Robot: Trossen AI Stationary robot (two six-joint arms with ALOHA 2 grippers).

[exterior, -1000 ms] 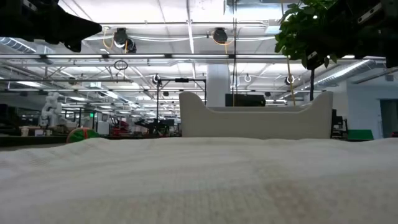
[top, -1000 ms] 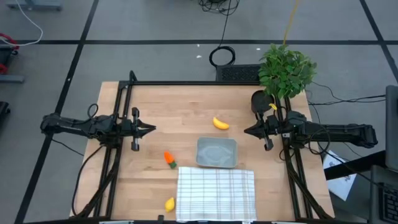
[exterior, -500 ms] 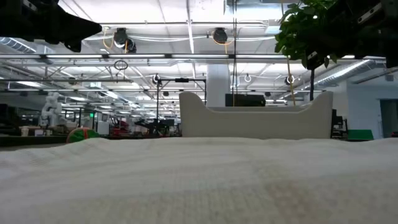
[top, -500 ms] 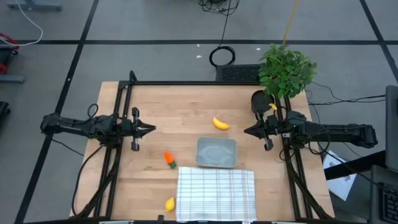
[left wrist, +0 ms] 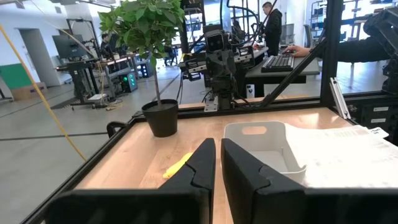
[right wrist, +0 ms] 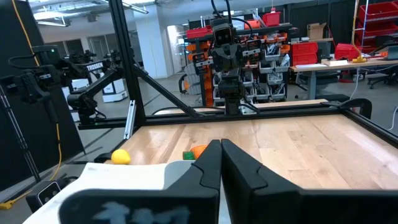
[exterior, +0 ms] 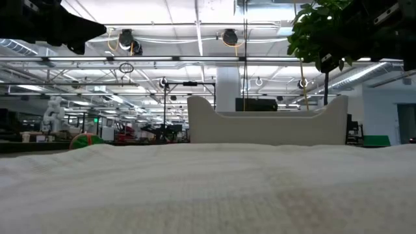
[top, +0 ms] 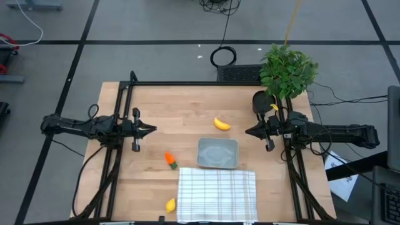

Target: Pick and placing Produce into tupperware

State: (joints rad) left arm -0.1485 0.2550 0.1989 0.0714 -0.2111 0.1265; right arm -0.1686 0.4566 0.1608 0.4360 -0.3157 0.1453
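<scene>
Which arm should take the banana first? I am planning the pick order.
Probably the right. The banana lies nearer the right pincer than the left pincer, and the tub sits on that side too. Both pincers are empty.

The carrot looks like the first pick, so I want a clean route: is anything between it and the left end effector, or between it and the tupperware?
Nothing visible blocks either path. The carrot lies on bare wood, with open table to the left end effector and to the tupperware. The checked cloth lies nearer the camera-side edge, off both lines.
</scene>
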